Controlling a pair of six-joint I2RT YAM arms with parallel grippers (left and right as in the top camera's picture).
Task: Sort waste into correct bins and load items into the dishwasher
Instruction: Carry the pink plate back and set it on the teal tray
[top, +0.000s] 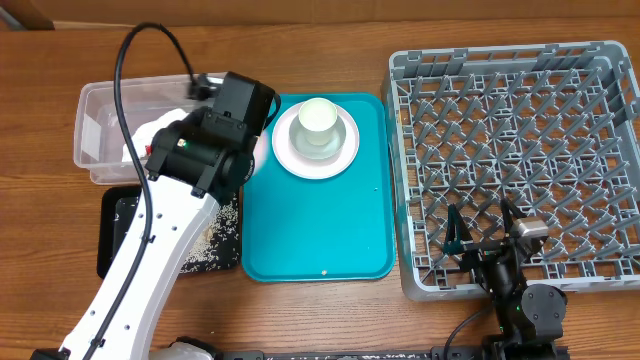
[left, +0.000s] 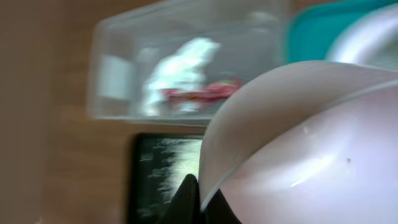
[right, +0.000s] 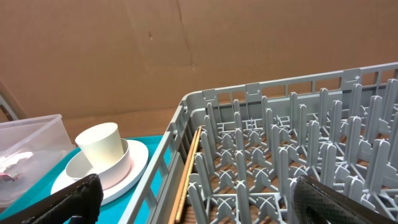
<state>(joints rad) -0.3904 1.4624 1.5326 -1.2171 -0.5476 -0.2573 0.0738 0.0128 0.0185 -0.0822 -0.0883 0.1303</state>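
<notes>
Wooden tabletop (top: 330, 320) runs under everything, and brown cardboard stands behind it in your right wrist view. Your right pincer (right: 199, 208) hangs with its fingers spread wide and nothing between them. The grey dish rack (top: 515, 160) sits directly under and ahead of it. Off that pincer's left side lies the teal tray (top: 320, 230).

Your left pincer (left: 199, 196) is clamped on the rim of a pale pink bowl (left: 298, 143), which fills much of that wrist camera's view. Beyond this pincer sits the clear tub (left: 118, 74). Closer in, just past the bowl's edge, is the black tray (left: 143, 186).

On the teal tray, ahead and to the left of your right pincer, the white plate (right: 138, 167) carries a second bowl (right: 78, 167). The cup (right: 102, 146) stands upright inside that bowl.

Inside the tub, beyond your left pincer, lie the crumpled napkin (left: 177, 65) and the red wrapper (left: 202, 93) beside it; the view is too blurred to tell whether they touch. Pale crumbs (left: 165, 165) speckle the black tray.
</notes>
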